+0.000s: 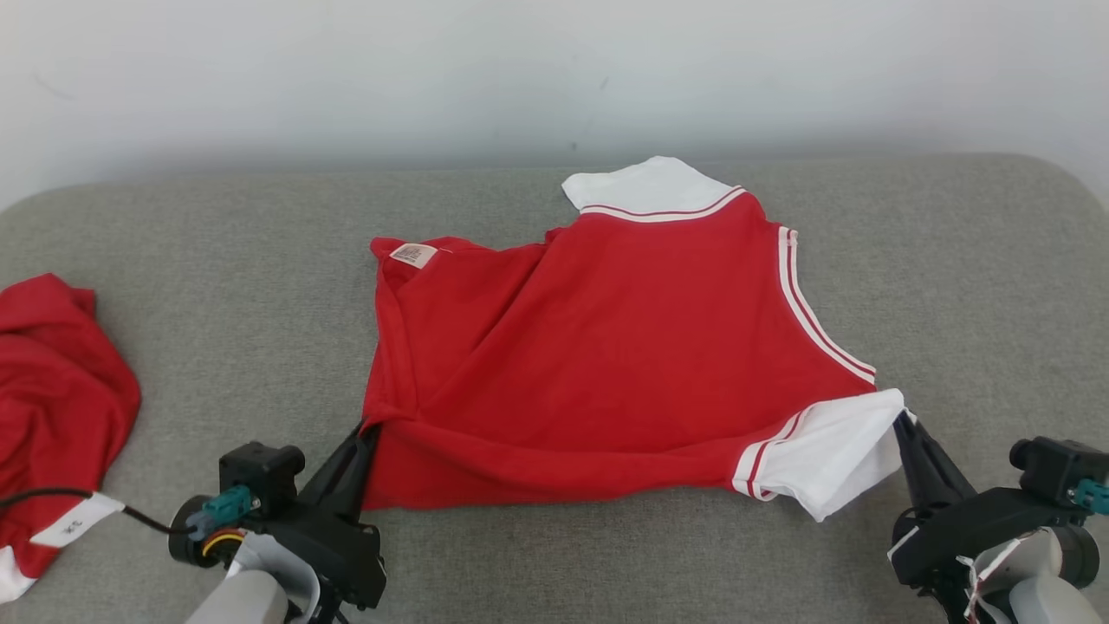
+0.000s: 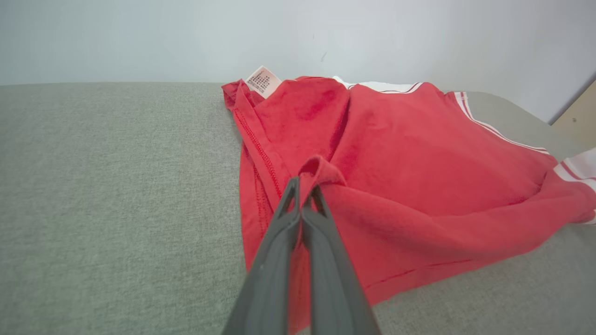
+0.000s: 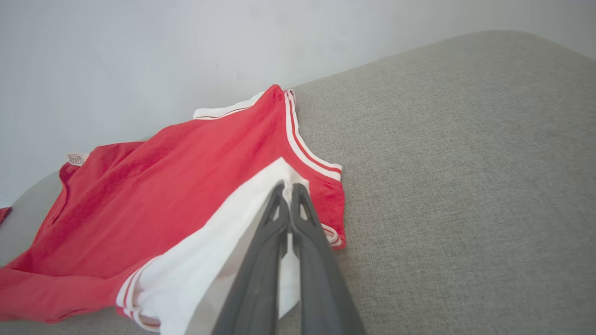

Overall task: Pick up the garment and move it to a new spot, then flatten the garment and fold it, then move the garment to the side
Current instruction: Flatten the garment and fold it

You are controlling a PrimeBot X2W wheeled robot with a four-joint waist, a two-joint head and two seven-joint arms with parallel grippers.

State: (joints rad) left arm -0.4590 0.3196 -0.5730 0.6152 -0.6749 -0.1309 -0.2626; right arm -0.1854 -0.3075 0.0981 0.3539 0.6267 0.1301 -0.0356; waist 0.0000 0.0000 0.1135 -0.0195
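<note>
The garment (image 1: 606,347) is a red shirt with white, red-striped sleeves, spread over the grey cushion with its near edge lifted. My left gripper (image 1: 368,431) is shut on the garment's red near-left corner, and in the left wrist view the cloth (image 2: 321,170) bunches over the gripper's tips (image 2: 303,186). My right gripper (image 1: 903,422) is shut on the white sleeve (image 1: 832,459) at the near right. In the right wrist view the dark fingers (image 3: 286,190) pinch the white cloth (image 3: 219,251). A small label (image 1: 414,254) shows at the far-left corner.
A second red cloth (image 1: 52,390) with a white tag lies crumpled at the left edge of the cushion (image 1: 217,260). A pale wall (image 1: 520,69) stands right behind the cushion. Bare grey fabric extends right of the shirt (image 3: 465,186).
</note>
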